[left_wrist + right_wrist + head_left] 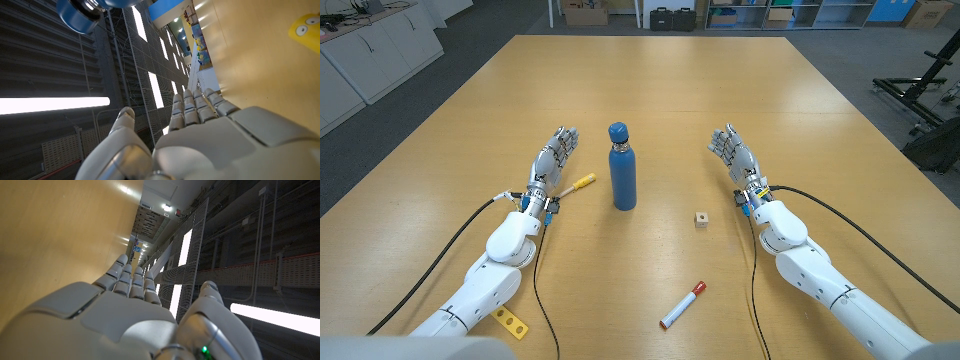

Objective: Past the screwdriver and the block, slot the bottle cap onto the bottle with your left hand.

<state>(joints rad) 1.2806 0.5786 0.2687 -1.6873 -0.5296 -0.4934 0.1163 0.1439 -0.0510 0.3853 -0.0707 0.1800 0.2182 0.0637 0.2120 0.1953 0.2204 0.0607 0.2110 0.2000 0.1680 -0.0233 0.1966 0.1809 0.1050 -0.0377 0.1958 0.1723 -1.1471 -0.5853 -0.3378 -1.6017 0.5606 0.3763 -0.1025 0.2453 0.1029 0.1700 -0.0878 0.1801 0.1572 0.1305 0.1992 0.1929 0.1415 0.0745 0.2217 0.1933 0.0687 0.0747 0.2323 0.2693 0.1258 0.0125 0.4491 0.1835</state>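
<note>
A blue bottle (623, 178) stands upright at the table's middle, with a blue cap (618, 131) sitting on its top. My left hand (552, 160) waits to its left, fingers stretched out and apart, holding nothing. A yellow-handled screwdriver (578, 184) lies between that hand and the bottle. A small wooden block (701, 218) sits to the bottle's right. Beyond the block, my right hand (735, 152) is open and holds nothing. In the left wrist view my left hand (200, 135) shows with the bottle's top (80, 12) and the screwdriver handle (306, 27). The right wrist view shows my right hand (125, 310).
A red-and-white marker (682, 305) lies near the front edge, right of centre. A yellow perforated piece (508, 321) lies beside my left forearm. The wooden table (650, 80) stretches far behind the bottle. Cabinets and boxes stand beyond the table.
</note>
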